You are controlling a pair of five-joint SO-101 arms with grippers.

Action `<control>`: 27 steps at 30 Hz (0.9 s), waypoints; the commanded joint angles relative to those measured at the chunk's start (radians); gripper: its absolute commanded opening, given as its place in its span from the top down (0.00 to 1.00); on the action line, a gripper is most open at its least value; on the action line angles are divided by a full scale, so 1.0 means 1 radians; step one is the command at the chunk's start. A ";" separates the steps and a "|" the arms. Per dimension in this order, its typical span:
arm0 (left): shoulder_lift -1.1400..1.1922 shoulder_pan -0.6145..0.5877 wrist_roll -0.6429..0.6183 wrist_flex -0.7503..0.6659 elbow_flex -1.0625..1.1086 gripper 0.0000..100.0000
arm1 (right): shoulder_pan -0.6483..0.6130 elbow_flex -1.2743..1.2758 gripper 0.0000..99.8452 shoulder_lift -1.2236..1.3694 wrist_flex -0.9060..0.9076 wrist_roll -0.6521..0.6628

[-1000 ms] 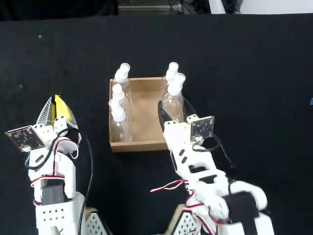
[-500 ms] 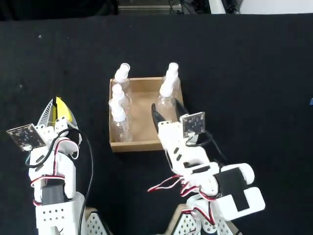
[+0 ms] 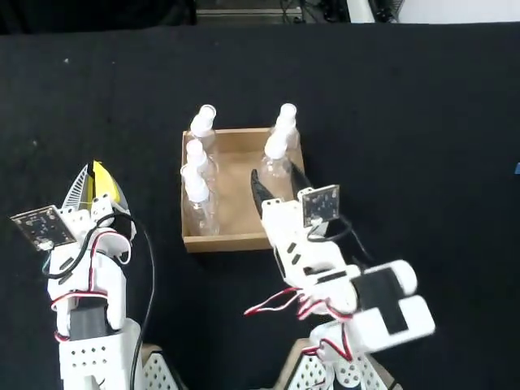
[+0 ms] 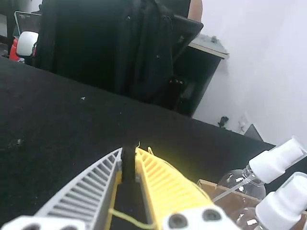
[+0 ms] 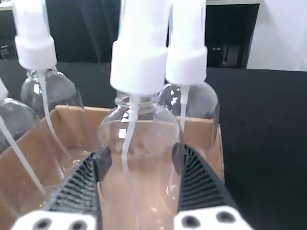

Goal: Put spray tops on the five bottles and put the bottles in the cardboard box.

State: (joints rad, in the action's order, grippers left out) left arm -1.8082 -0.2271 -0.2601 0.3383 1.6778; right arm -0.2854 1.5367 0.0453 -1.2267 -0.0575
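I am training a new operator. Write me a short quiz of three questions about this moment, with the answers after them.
1. True or false: the left pincer holds a bottle.
2. How many spray-topped bottles are at the cardboard box? A) three B) four C) five
3. Fill in: the right pincer is closed around a ____.
Key: 1 false, it is shut and empty; 2 C; 3 bottle.

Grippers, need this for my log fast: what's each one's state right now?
Left gripper: closed, holding nothing.
Right gripper: closed on a spray-topped bottle standing in the cardboard box.
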 commanded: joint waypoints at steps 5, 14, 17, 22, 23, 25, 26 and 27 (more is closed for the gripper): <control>-0.020 -0.010 -0.009 0.005 0.022 0.97 | -0.012 -0.065 0.99 0.139 -0.204 0.000; -0.020 -0.010 -0.009 0.006 0.022 0.97 | -0.014 -0.064 0.99 0.232 -0.307 0.000; -0.020 -0.010 -0.009 0.006 0.022 0.97 | -0.014 -0.062 0.95 0.236 -0.310 0.000; -0.020 -0.010 -0.009 0.006 0.022 0.97 | -0.017 -0.058 0.81 0.237 -0.302 0.000; -0.020 -0.010 -0.009 0.006 0.022 0.97 | -0.017 -0.053 0.81 0.237 -0.307 0.000; -0.020 -0.010 -0.009 0.006 0.022 0.97 | -0.017 -0.050 0.82 0.236 -0.310 0.000; -0.020 -0.010 -0.009 0.006 0.022 0.97 | -0.017 -0.050 0.82 0.234 -0.310 0.000; -0.020 -0.010 -0.009 0.006 0.022 0.97 | -0.018 -0.048 0.83 0.232 -0.310 0.000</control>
State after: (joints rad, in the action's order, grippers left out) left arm -1.8082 -0.2271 -0.2601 0.3383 1.6778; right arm -0.2854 1.4983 0.2754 -1.5075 -0.0560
